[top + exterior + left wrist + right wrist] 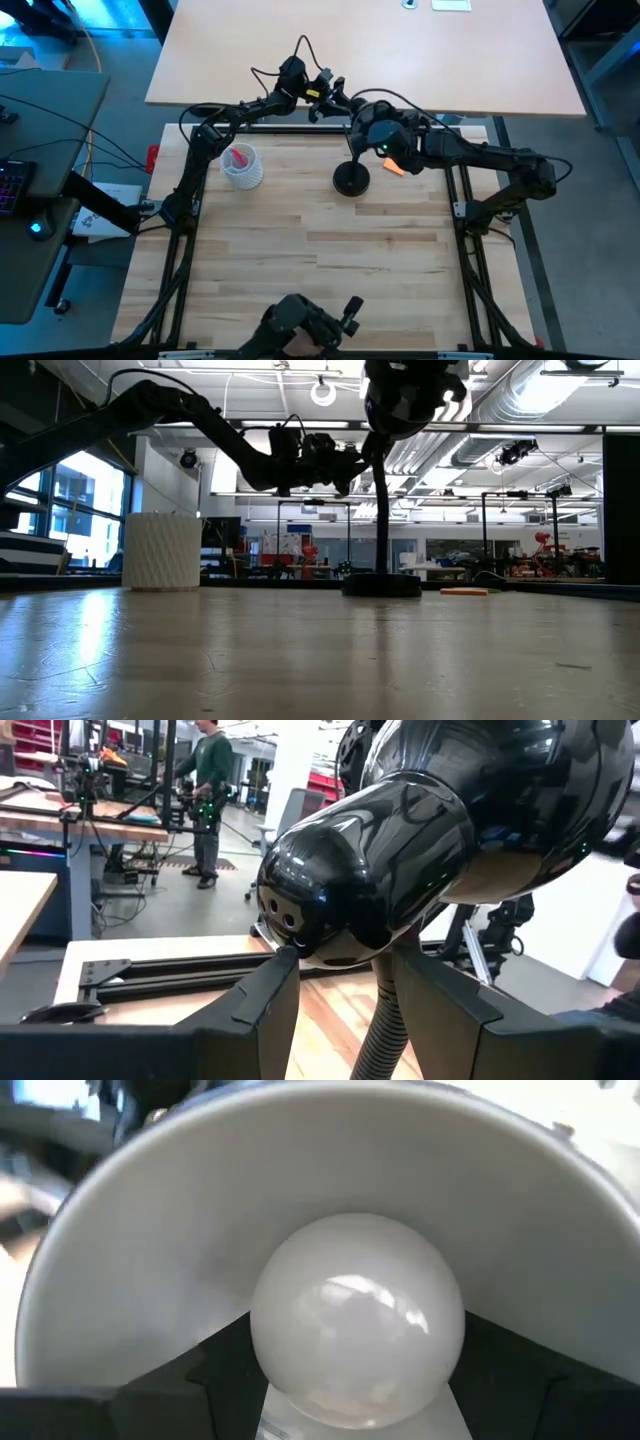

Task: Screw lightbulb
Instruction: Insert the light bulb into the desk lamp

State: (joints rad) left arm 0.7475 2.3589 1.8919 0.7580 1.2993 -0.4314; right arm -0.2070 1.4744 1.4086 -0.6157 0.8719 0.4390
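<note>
1. Step in hand: seating the lightbulb inside the white-lined shade of the black desk lamp; threading likely under way.
2. Next move, as judged: twist the bulb while keeping it square to the socket.
3. Right gripper: fingers at the bulb's 4 and 8 o'clock, part open around it.
4. Left gripper: fingers half apart, flanking the lamp's neck at 12 o'clock on the table.

White ribbed cup w/ pink items stands on the wood table, left of the lamp base. Small orange obj, maybe a tag, lies nr that base. 1 person stands in the room beyond.
</note>
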